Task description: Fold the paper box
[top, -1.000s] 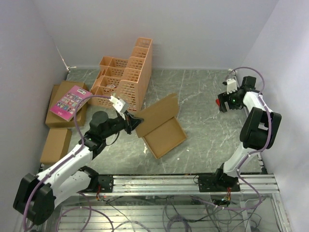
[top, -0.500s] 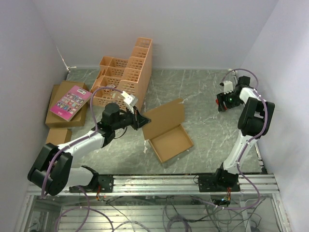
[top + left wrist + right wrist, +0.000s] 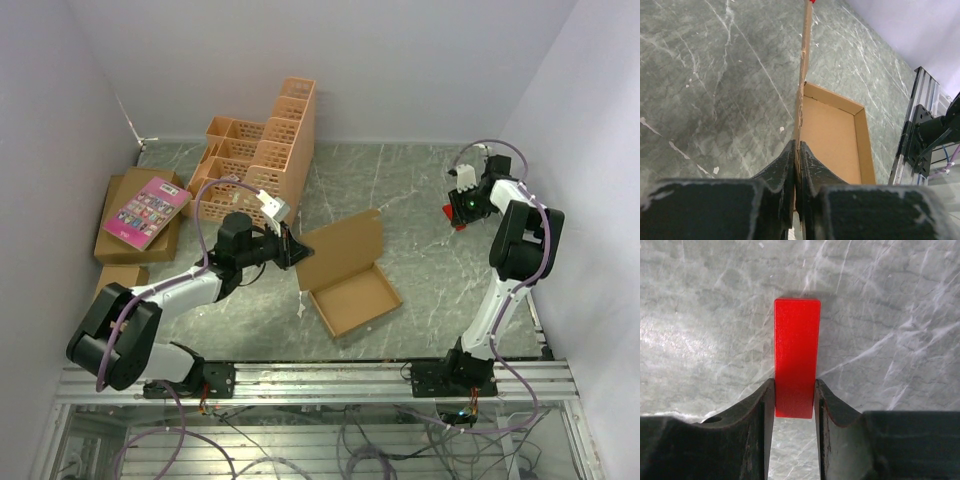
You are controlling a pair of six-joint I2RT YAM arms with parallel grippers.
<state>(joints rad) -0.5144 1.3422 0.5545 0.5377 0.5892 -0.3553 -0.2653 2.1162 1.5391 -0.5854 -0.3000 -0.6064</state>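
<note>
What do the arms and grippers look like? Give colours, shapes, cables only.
The left arm and right arm have white shells, bulky black joints and looping lilac cables, with a white camera block at each wrist. The left gripper and right gripper have matt black, curved fingers.

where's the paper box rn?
Top view: the paper box sits mid-table, right of the orange crate, lid raised. The left tool pinches the lid's left edge; the right tool, far right, grips a red block.

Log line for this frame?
left jaws: shut on paper box lid flap | right jaws: shut on red block | box: tray formed, lid raised
</note>
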